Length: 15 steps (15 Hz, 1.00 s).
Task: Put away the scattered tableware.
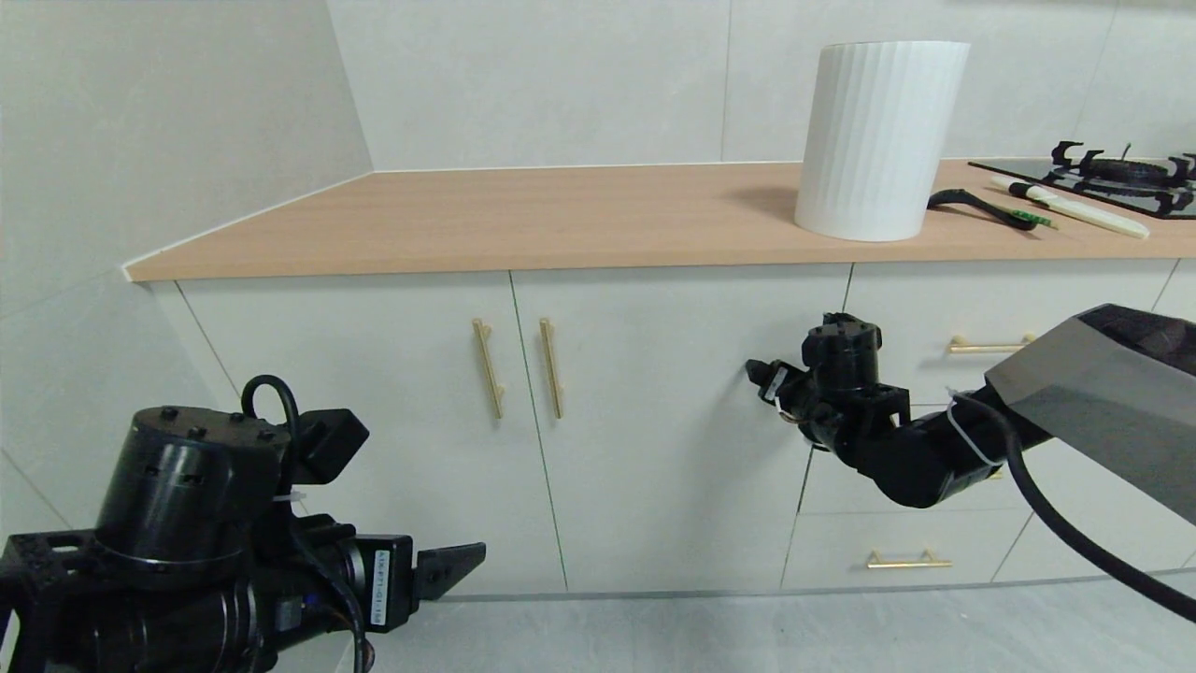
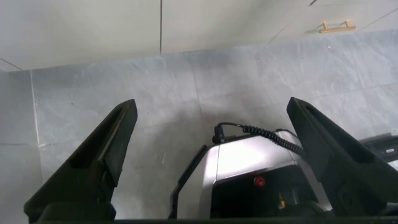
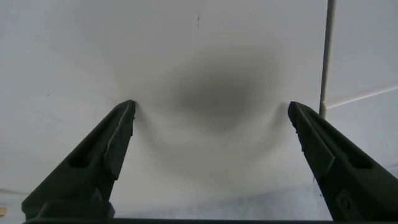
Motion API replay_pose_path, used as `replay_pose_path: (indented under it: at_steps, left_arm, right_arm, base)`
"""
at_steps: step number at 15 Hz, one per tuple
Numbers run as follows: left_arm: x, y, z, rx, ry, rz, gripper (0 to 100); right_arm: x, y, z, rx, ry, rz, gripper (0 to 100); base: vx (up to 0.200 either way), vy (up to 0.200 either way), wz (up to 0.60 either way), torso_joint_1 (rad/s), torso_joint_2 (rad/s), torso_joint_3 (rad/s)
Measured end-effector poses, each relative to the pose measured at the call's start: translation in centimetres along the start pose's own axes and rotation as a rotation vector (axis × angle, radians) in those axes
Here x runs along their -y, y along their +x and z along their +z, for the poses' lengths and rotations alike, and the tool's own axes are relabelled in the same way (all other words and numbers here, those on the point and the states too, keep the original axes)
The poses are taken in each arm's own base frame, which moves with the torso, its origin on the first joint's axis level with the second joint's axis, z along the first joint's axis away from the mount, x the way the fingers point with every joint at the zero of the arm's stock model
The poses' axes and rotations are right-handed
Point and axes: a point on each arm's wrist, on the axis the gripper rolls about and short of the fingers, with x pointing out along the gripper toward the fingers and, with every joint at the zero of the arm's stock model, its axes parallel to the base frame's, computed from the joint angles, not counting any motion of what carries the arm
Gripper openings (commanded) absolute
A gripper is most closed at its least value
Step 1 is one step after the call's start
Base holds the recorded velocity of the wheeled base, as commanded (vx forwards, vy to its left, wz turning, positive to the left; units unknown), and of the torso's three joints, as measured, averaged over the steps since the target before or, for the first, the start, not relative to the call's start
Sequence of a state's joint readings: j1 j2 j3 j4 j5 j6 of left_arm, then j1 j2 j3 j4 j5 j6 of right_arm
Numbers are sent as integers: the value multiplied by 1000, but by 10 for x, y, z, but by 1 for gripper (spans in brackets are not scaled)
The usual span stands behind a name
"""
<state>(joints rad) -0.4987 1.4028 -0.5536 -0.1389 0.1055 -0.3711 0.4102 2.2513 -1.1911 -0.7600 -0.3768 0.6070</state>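
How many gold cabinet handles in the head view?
4. Two vertical handles side by side on the doors under the counter; a horizontal handle on the top drawer; another on the bottom drawer. The right arm may hide a fifth.

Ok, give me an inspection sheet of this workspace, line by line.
Surface: wooden countertop, level.
Job's things: black utensil and white utensil lying beside the white ribbed container.
Clutter: nothing seen.
Hands: left hand open, low over the floor; right hand open, facing a cabinet door.
Cables: black cable along the right arm.
Surroundings: tiled walls, stove, cabinets with gold handles.
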Motion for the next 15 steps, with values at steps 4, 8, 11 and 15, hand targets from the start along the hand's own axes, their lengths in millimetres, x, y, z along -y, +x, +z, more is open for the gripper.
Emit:
replay_pose_path:
  at_steps: [4, 8, 11, 15]
  left_arm:
    - [0, 0, 0, 0, 0, 0, 100]
    - [0, 0, 0, 0, 0, 1, 100]
    - [0, 0, 0, 0, 0, 0, 100]
    - [0, -1, 1, 12, 0, 0, 100]
  right_arm:
    - [2, -3, 0, -4, -2, -4, 100]
    - [11, -29, -12, -162, -33, 94, 100]
    - [19, -68, -7, -348, -41, 299, 100]
    - [21, -94, 10, -336, -56, 344, 100]
  base:
    - [0, 0, 0, 0, 0, 0]
    - [0, 0, 0, 0, 0, 0]
    - [0, 0, 0, 0, 0, 0]
    - [0, 0, 0, 0, 0, 0]
